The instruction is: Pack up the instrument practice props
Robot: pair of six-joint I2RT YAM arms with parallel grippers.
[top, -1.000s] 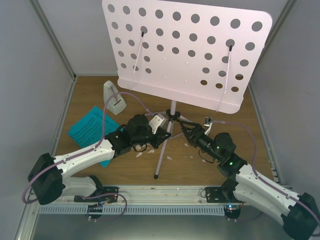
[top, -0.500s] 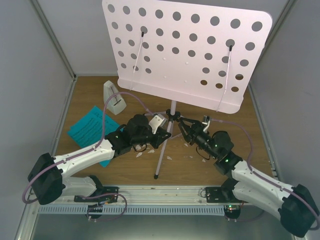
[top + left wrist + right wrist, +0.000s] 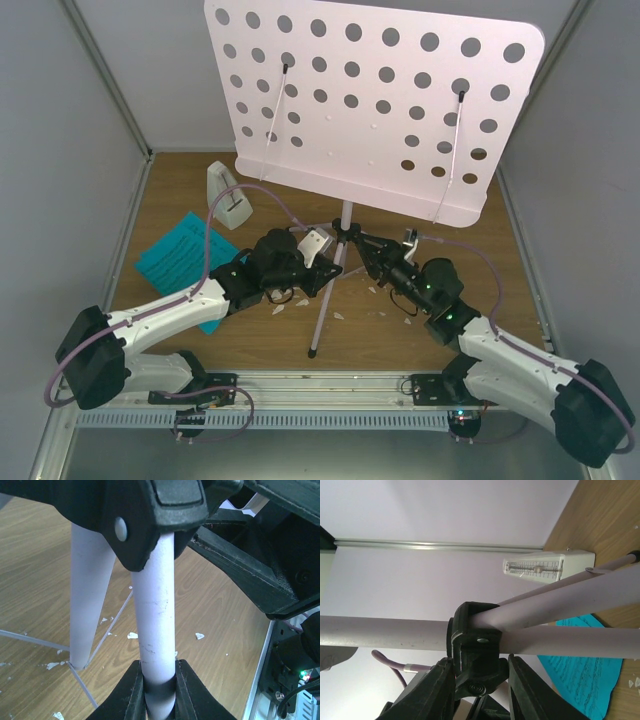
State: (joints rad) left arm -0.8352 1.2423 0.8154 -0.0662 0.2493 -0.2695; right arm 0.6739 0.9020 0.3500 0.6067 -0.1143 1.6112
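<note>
Pale pink metal is filling the middle of the scene: the music stand (image 3: 340,165) is standing upright on the wooden table (image 3: 260,345). Its perforated desk is towering over both arms, and its legs are splaying out from a black collar (image 3: 472,630) low on the frame.

The left gripper (image 3: 160,680) is clamping one of the stand's pale tubes (image 3: 157,605) with its jaws nearly closed. That tube is running lengthwise out from between its fingertips to the collar just beyond them.

The right gripper (image 3: 479,685) is straddling the same collar from the opposite side, jaws partly open, a finger on each flank and the tubes crossing just past its fingertips. Whether it is actually pressing the collar is hard to tell, since the collar's own bulk is hiding the contact.

By my reading, the right arm is sitting nearer the joint that folding the legs would turn on, while the left is steadying the frame.

Well beyond the right jaws, the metronome (image 3: 540,567) is standing and the cyan sheet pages (image 3: 180,255) are lying flat, both far from either grip. White crumbs (image 3: 132,635) are lying on the wood below the left jaws.
</note>
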